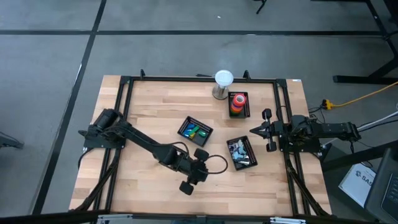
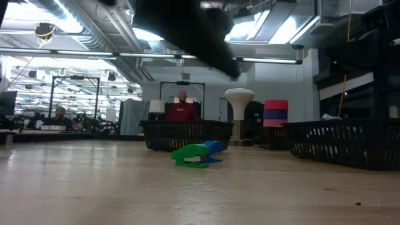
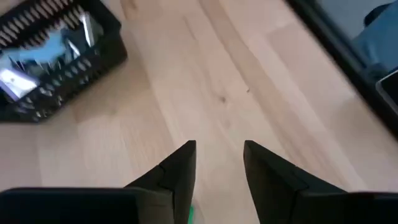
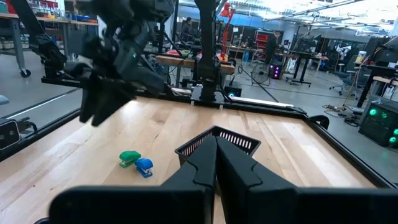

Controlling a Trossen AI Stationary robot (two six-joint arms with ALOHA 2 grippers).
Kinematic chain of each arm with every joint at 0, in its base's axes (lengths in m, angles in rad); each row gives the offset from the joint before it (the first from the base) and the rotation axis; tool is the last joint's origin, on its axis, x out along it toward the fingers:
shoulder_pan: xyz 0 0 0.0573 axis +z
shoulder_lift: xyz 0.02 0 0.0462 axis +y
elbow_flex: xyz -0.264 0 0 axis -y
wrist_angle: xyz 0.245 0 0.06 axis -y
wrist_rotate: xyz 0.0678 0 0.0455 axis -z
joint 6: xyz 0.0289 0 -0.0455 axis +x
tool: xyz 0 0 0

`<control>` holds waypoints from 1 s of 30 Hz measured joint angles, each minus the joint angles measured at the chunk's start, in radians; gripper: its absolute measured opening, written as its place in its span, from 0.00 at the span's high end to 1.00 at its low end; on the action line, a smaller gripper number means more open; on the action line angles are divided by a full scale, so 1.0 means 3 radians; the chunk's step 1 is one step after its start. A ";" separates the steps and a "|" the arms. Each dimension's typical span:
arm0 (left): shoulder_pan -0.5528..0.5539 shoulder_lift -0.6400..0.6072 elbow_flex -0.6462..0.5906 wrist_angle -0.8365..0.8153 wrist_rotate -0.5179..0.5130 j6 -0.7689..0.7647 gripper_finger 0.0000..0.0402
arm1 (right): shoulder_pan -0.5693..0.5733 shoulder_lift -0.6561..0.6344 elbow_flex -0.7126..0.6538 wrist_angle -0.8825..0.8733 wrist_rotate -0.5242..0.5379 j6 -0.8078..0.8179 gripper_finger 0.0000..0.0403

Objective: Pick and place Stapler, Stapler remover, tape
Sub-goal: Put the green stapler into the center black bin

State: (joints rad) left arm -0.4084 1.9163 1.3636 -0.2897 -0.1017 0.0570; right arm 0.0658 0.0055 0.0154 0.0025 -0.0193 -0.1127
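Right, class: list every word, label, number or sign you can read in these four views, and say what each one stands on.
"SAG": dark letters on a white panel on the floor beyond the table's right side; the rest is cut off.
Tape rolls: no readable label.
Small green item: no readable marking.
Screens and signs in the room behind: too small and blurred to read.

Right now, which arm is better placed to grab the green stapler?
Left. Its open left gripper hangs near the green stapler; the right gripper, shut, waits at the right edge of the table.
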 joint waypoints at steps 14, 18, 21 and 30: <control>0.0024 0.0386 0.0001 -0.0490 -0.0448 0.0203 0.64 | 0.0000 -0.0001 0.0000 0.0000 -0.0001 -0.0001 0.96; 0.0024 0.0396 0.0000 -0.0521 -0.0536 0.0205 0.64 | 0.0000 -0.0001 0.0000 0.0000 -0.0001 0.0000 0.96; 0.0022 0.0391 0.0000 -0.0521 -0.0539 0.0205 0.64 | 0.0000 0.0000 0.0000 0.0000 0.0000 0.0000 0.96; 0.0022 0.0378 0.0000 -0.0935 -0.0502 -0.0053 0.64 | 0.0000 0.0000 0.0000 0.0000 -0.0001 0.0000 0.96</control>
State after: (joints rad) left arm -0.4019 2.0296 1.3636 -0.5704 -0.2523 0.0412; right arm 0.0658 0.0055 0.0154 0.0025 -0.0196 -0.1127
